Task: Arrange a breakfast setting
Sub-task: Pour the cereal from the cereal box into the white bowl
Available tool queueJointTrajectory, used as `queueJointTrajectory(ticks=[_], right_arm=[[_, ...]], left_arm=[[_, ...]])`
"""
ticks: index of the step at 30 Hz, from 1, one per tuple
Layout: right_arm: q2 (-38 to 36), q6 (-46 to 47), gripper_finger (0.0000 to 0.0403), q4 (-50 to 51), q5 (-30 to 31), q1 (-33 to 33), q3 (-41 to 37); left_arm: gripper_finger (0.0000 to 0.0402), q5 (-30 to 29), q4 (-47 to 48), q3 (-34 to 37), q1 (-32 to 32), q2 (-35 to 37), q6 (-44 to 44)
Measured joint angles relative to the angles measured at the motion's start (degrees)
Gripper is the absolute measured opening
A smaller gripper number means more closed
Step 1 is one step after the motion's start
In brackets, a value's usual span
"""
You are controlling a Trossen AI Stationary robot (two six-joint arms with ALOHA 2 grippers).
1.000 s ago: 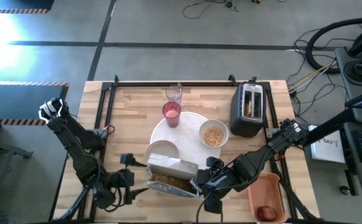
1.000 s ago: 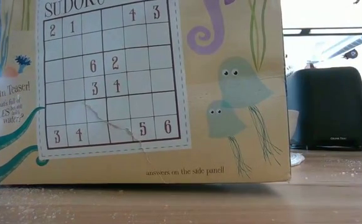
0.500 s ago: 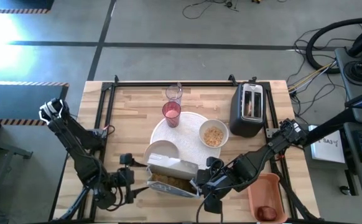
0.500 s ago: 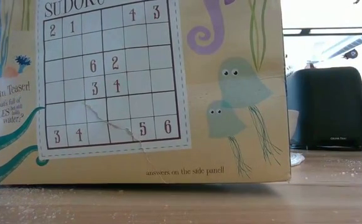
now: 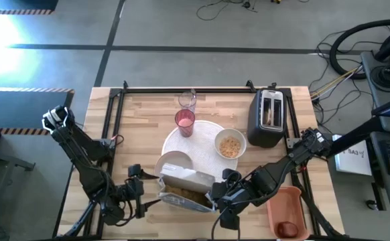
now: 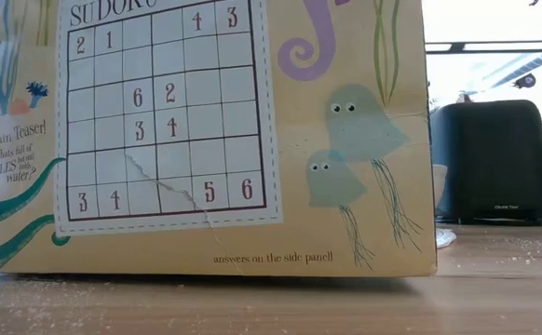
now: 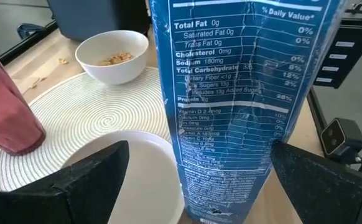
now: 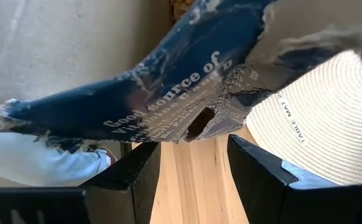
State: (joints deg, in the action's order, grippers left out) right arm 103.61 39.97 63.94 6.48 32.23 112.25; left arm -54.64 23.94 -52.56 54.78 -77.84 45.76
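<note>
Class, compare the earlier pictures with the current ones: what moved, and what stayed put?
The cereal box tipped slightly, and the left gripper stayed almost still, jaws open. The right gripper still grips the box's torn top; bowl, tumbler and toaster stayed.

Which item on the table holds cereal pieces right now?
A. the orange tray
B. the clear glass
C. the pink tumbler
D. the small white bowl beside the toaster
D: in the high view the small white bowl next to the black toaster shows tan cereal pieces inside.
</note>
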Motion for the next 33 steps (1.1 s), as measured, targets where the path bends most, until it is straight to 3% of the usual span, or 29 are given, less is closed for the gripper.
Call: queueJointTrajectory(ticks=[14, 28, 33], right_arm=[[0.0, 0.0, 0.0176, 0.0, 0.0, 0.0, 0.0], [0.0, 0.0, 0.0176, -0.1, 0.1, 0.0, 0.0], [0.0, 0.0, 0.0176, -0.1, 0.1, 0.0, 0.0]], left_arm=[[0.0365, -1.2, -0.2, 0.0, 0.2, 0.0, 1.6], [0.0374, -2.9, -0.4, 0.0, 5.2, 0.2, 1.3], [0.0367, 3.2, -0.6, 0.0, 5.0, 0.1, -0.3]])
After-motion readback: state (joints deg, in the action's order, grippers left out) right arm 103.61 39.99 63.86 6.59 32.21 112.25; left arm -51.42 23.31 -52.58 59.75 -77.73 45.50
